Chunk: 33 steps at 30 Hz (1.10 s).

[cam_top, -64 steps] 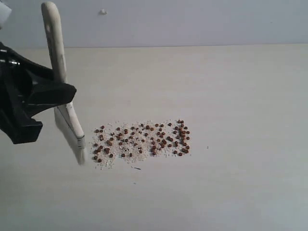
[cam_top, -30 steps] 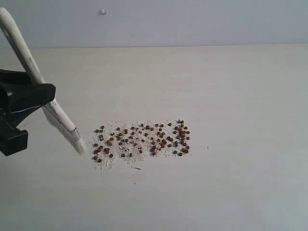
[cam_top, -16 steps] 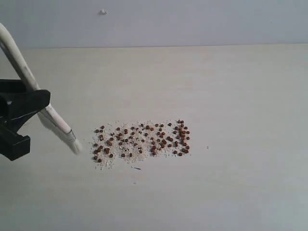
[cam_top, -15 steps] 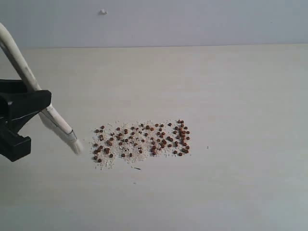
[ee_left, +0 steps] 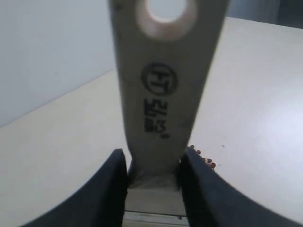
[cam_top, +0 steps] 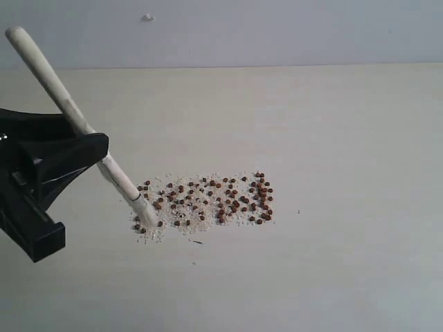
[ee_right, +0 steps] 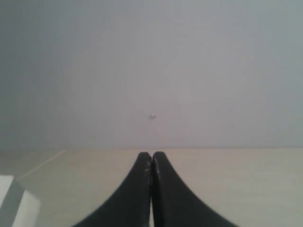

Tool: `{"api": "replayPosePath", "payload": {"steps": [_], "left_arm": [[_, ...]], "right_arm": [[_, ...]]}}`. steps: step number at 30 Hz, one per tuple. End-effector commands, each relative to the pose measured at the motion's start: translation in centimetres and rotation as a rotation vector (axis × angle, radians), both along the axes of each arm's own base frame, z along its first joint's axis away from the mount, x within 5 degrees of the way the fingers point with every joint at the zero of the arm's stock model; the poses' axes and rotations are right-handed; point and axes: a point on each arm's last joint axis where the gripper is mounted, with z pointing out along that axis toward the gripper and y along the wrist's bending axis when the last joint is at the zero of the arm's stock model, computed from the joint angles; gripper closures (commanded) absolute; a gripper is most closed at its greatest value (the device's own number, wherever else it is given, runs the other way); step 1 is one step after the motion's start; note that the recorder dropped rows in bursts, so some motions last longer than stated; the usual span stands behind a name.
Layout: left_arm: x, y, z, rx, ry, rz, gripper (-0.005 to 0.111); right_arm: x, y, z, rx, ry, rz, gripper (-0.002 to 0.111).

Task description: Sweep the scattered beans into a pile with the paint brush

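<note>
My left gripper (ee_left: 154, 171) pinches the brush (cam_top: 52, 75) by its handle. The bristles are still in the air, not touching the beans (cam_top: 221, 200), which lie in a loose band left of centre. There is no pile yet, so nearly all the sweeping is left. My right gripper (ee_right: 151, 187) is pressed together, empty.

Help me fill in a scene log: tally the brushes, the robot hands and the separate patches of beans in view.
paint brush: 1
robot hands: 2 (left hand clamped on the brush handle, right hand shut and empty)
patch of beans: 1 (dozens of beans, too many to count singly)
Total: 4
</note>
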Motion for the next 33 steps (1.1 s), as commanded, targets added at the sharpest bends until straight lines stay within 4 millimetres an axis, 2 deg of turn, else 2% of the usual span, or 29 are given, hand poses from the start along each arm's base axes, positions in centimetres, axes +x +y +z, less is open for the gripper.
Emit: {"api": "replayPosePath", "payload": {"steps": [1,5,9,11,15,24,28,33], "left_arm": [[0.0,0.1,0.2,-0.061,0.005,0.033,0.107],[0.1,0.7,-0.9,-0.116,0.003,0.081,0.107],[-0.5,1.0,-2.1,-0.209,-0.009,0.046,0.107],[-0.8,0.9,-2.4,-0.25,-0.008,0.013,0.107],[-0.7,0.1,-3.4,-0.205,0.032,-0.017,0.107],[0.1,-1.9,-5.7,-0.14,0.074,-0.061,0.107],[-0.4,-2.9,-6.1,-0.162,0.081,-0.172,0.107],[-0.4,-3.2,-6.2,-0.193,0.076,-0.189,0.107]], "right_arm": [[1.2,1.8,1.5,-0.081,0.032,0.201,0.108],[1.9,2.9,2.5,-0.042,0.026,0.349,0.108],[2.4,3.5,2.7,0.005,0.037,0.439,0.108],[2.6,3.7,2.4,-0.019,0.042,0.465,0.108],[2.9,4.0,1.5,-0.141,0.039,0.495,0.108],[3.9,3.2,1.0,-0.231,0.045,0.355,0.108],[4.8,2.2,0.8,-0.215,0.088,0.207,0.108],[5.5,1.1,0.7,-0.199,0.119,0.068,0.108]]}}
